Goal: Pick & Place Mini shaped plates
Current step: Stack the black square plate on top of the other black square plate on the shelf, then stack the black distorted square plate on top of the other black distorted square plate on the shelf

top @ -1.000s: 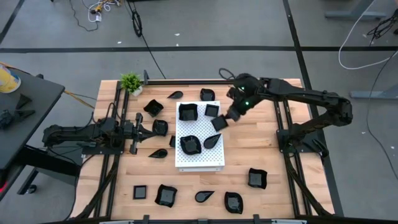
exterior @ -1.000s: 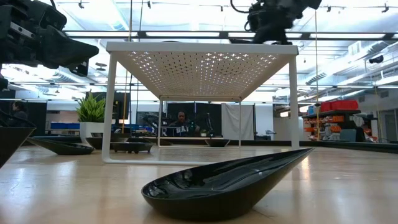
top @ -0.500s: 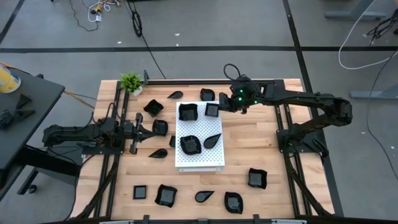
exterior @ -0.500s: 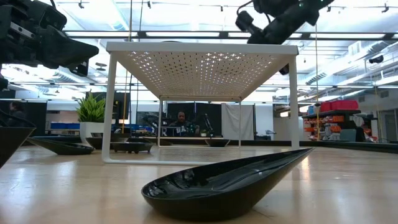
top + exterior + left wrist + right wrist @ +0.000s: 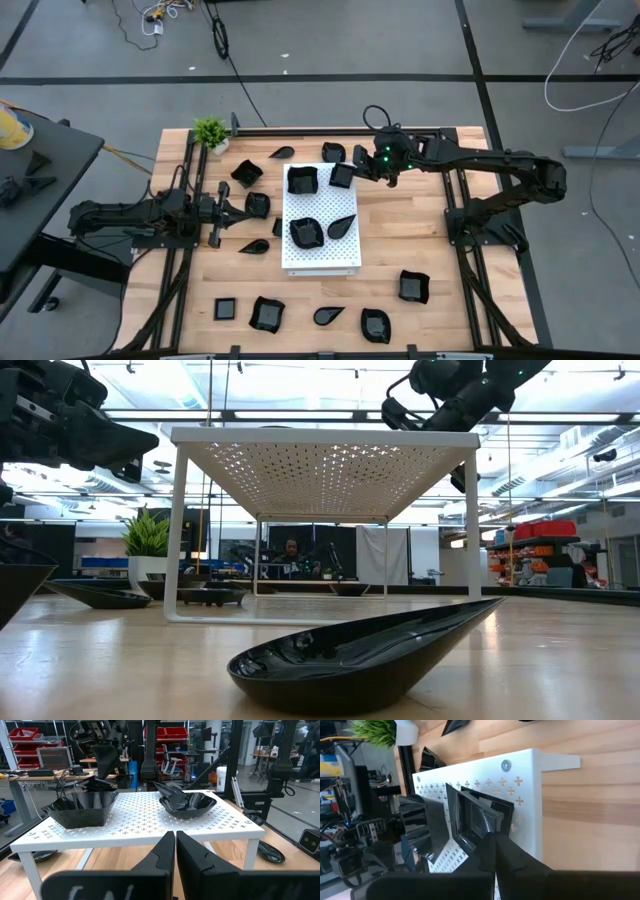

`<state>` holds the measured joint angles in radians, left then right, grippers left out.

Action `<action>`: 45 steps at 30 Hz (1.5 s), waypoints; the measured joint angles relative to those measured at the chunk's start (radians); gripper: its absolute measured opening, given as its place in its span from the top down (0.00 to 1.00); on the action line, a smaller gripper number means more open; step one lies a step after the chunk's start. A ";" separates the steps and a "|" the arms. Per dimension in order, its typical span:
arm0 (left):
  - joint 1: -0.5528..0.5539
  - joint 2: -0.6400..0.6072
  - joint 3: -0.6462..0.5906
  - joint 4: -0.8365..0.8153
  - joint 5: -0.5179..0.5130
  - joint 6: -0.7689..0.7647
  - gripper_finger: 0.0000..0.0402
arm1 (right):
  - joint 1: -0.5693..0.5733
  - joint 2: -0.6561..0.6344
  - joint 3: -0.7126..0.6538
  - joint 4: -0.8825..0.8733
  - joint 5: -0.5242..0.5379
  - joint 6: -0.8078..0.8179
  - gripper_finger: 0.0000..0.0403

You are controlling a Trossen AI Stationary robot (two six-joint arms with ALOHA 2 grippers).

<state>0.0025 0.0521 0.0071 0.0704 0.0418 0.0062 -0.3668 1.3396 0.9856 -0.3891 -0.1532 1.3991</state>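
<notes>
My left claw (image 5: 222, 209) waited just left of the board (image 5: 320, 250), its fingers nearly together and holding nothing. Loose plates lay round it on the worktop (image 5: 410, 230): a wavy one (image 5: 245, 172) and a squarish one (image 5: 258, 205) left of the board, and a leaf one (image 5: 253, 246) beside the board's left edge.

On the board I counted four plates: a large square one (image 5: 302, 180) at the far left corner, a small square one (image 5: 342, 177) at the far right corner, a wavy one (image 5: 306, 232) and a leaf one (image 5: 341, 226) near the middle. I judged those done.

My right claw (image 5: 364, 166) hung at the board's far right corner, fingers closed on the rim of another small square plate, which stood tilted against the one already lying there. That placing seemed unfinished.

Much was left: two plates beyond the board, five more along the near edge, from a small square (image 5: 226, 309) to a wavy one (image 5: 414, 287).

I could read no writing or brand anywhere.
</notes>
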 joint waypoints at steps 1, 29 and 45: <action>0.000 0.000 0.000 0.000 0.000 0.000 0.95 | 0.000 0.000 0.000 0.000 0.000 0.000 1.00; 0.000 0.000 0.000 0.000 0.000 0.000 0.95 | 0.007 0.000 0.000 0.005 -0.053 -0.093 0.79; 0.000 0.000 0.000 0.000 0.000 0.000 0.95 | 0.087 -0.087 0.000 0.006 -0.127 -0.314 0.78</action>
<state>0.0025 0.0523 0.0068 0.0705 0.0419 0.0060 -0.2795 1.2527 0.9855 -0.3832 -0.2797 1.0846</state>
